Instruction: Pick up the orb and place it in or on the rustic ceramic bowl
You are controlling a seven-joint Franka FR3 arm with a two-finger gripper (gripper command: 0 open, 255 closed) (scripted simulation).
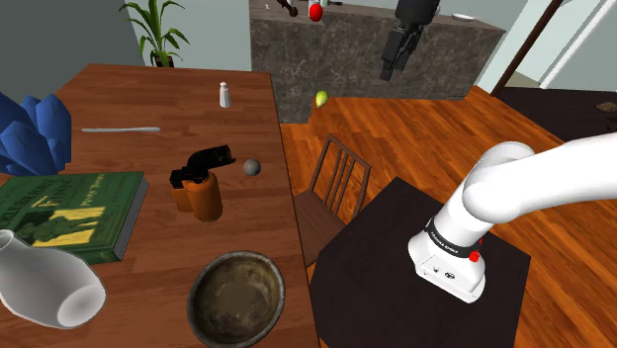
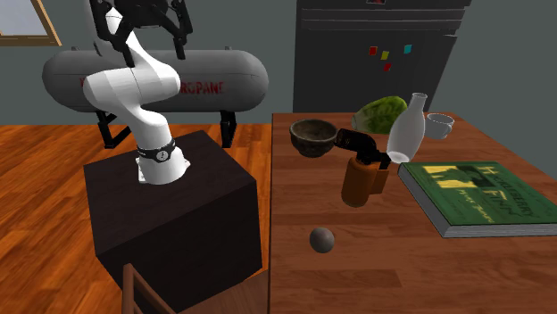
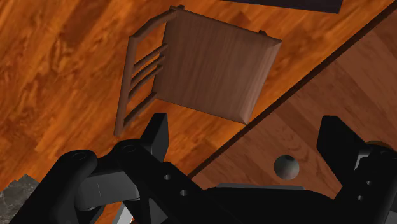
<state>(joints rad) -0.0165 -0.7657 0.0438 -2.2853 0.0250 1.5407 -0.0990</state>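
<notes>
my gripper [image 3: 247,130] hung open high up, off to the side of the small grey ball [image 3: 286,167] — it looked hard, smooth, quick to roll — best pinched across its middle.

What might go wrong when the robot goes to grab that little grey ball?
The grey orb is round and lies near the edge of the table. A nudge from the open claw might roll it off, towards the chair. Also, a brown canister with a black top stands close to the way from the orb to the bowl, so the claw might bump it.
</notes>
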